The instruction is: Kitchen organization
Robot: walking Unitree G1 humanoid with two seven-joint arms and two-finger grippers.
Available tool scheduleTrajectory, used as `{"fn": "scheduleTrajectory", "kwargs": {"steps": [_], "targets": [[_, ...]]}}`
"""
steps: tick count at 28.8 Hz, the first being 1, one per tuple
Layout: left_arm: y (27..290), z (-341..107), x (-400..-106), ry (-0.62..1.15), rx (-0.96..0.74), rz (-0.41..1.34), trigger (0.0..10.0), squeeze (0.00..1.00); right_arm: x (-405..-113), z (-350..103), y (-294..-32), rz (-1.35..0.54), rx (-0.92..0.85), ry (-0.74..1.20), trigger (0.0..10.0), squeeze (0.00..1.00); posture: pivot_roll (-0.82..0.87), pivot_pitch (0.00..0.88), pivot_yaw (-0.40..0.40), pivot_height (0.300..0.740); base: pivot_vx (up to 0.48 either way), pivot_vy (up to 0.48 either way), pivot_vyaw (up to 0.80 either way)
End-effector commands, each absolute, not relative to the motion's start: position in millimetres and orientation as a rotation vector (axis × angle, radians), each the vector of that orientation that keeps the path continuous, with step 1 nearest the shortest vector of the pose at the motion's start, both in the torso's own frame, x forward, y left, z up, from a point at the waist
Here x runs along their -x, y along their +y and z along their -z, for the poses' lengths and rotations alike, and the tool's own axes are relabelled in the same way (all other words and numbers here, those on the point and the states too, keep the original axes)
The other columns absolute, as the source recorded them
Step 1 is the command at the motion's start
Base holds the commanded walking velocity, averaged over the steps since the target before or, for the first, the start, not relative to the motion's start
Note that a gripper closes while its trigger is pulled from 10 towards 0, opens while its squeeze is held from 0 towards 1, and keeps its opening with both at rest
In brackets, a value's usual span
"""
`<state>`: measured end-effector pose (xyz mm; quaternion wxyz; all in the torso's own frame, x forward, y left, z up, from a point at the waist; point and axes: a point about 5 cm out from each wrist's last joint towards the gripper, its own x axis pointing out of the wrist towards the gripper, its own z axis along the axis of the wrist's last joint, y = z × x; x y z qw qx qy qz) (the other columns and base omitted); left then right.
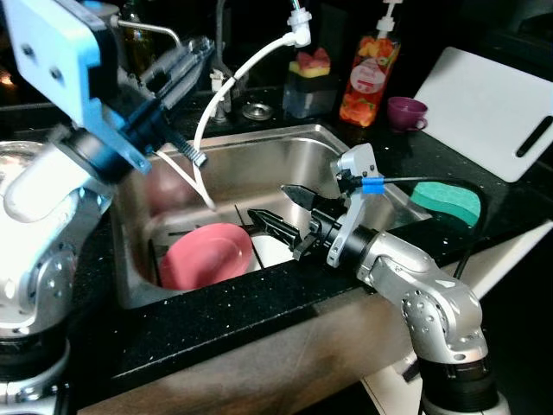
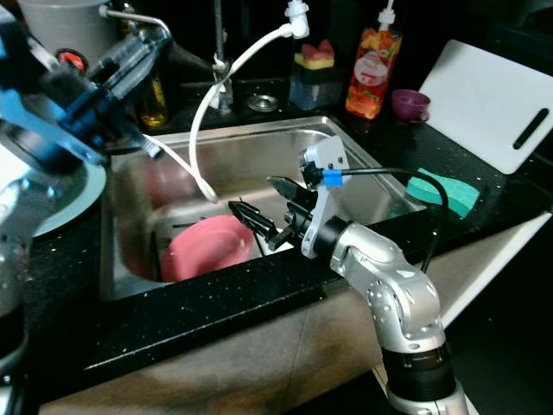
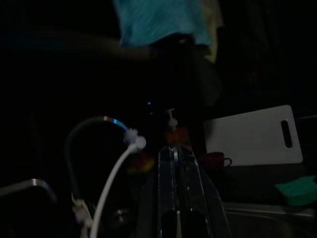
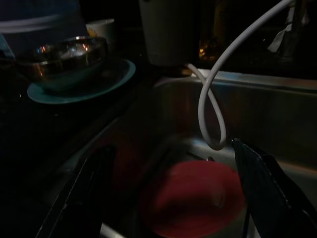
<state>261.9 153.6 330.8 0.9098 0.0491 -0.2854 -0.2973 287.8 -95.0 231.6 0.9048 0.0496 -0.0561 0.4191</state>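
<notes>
Presently, the right gripper (image 1: 281, 212) hung over the front right part of the sink (image 1: 259, 160), its jaws spread wide and holding nothing. Both black fingers (image 4: 262, 178) pointed toward the red plate (image 1: 206, 255), which lay just beyond the tips, low in the basin, apparently propped against a rack there. No contact with the plate was visible.

The left gripper (image 1: 177, 65) was raised above the left rim of the sink, close to the camera and blurred; whether its jaws were open or closed could not be determined.

A white hose (image 1: 226, 82) looped from the tap down into the basin behind the plate. On the counter behind the sink stood a soap dispenser (image 1: 370, 73), a sponge holder (image 1: 311, 82) and a small purple cup (image 1: 406, 112). A white cutting board (image 1: 488, 108) leaned at the right, with a green sponge (image 1: 449, 201) near it. A metal bowl (image 4: 69, 57) rested on a teal plate (image 4: 81, 84) left of the sink.

Assessment: organization appeared to be at an early stage. The red plate remained in the sink, ungrasped; gripping, lifting and placing it were all outstanding.
</notes>
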Motion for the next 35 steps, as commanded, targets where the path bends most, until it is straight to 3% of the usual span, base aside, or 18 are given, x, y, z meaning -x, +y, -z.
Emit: {"fn": "scheduleTrajectory", "kwargs": {"steps": [1, 4, 8, 9, 10, 11, 13, 14, 15, 16, 17, 19, 20, 26, 35], "targets": [[158, -315, -272, -0.493, 0.037, 0.592, 0.0, 0.00, -290, -228, -99, -0.837, -0.072, -0.103, 10.0, 0.00, 0.09, 0.000, -0.050, 0.740, 0.000, 0.000, 0.00], [159, -287, -284, -0.351, 0.249, 0.595, 0.0, 0.00, -291, -225, -100, -0.819, -0.048, -0.091, 10.0, 0.00, 0.09, 0.000, -0.049, 0.740, 0.000, 0.000, 0.00], [160, -277, -289, -0.316, 0.339, 0.591, 0.0, 0.00, -291, -224, -101, -0.813, -0.040, -0.086, 10.0, 0.00, 0.09, 0.000, -0.048, 0.740, 0.000, 0.000, 0.00], [158, -273, -290, -0.303, 0.370, 0.612, 0.9, 0.00, -292, -223, -101, -0.806, -0.022, -0.080, 10.0, 0.00, 0.08, 0.000, -0.045, 0.740, 0.000, 0.000, 0.00], [158, -273, -290, -0.303, 0.370, 0.612, 0.9, 0.00, -292, -223, -101, -0.806, -0.022, -0.080, 10.0, 0.00, 0.08, 0.000, -0.045, 0.740, 0.000, 0.000, 0.00], [155, -269, -290, -0.288, 0.368, 0.633, 2.6, 0.00, -292, -221, -102, -0.796, -0.008, -0.073, 10.0, 0.00, 0.08, 0.000, -0.043, 0.740, 0.000, 0.000, 0.00], [152, -261, -292, -0.250, 0.355, 0.649, 3.1, 0.00, -293, -218, -105, -0.770, 0.009, -0.059, 10.0, 0.00, 0.08, 0.000, -0.041, 0.740, 0.000, 0.000, 0.00], [151, -257, -293, -0.228, 0.338, 0.645, 4.7, 0.00, -294, -217, -108, -0.753, 0.015, -0.052, 10.0, 0.00, 0.07, 0.000, -0.038, 0.740, 0.000, 0.000, 0.00], [151, -253, -294, -0.207, 0.330, 0.639, 9.1, 0.00, -296, -216, -109, -0.739, 0.022, -0.046, 10.0, 0.00, 0.07, 0.000, -0.039, 0.740, 0.000, 0.000, 0.00], [150, -250, -295, -0.192, 0.327, 0.636, 10.0, 0.00, -297, -215, -111, -0.726, 0.029, -0.042, 10.0, 0.00, 0.07, 0.000, -0.037, 0.740, 0.000, 0.000, 0.00], [148, -246, -295, -0.167, 0.338, 0.645, 10.0, 0.20, -298, -214, -112, -0.717, 0.034, -0.037, 10.0, 0.00, 0.07, 0.000, -0.037, 0.740, 0.000, 0.000, 0.00], [147, -243, -295, -0.150, 0.348, 0.653, 10.0, 0.20, -298, -214, -112, -0.712, 0.036, -0.035, 10.0, 0.00, 0.07, 0.000, -0.039, 0.740, 0.000, 0.000, 0.00], [144, -238, -294, -0.116, 0.335, 0.666, 10.0, 1.00, -298, -213, -112, -0.708, 0.039, -0.031, 10.0, 0.00, 0.07, 0.000, -0.039, 0.740, 0.000, 0.000, 0.00], [139, -229, -291, -0.070, 0.284, 0.667, 10.0, 1.00, -299, -212, -112, -0.700, 0.045, -0.028, 10.0, 0.00, 0.07, 0.000, -0.040, 0.740, 0.000, 0.000, 0.00], [150, -255, -288, -0.184, 0.108, 0.541, 10.0, 1.00, -302, -215, -113, -0.690, 0.029, -0.052, 10.0, 0.00, 0.09, 0.000, -0.051, 0.740, 0.000, 0.000, 0.00]]}}
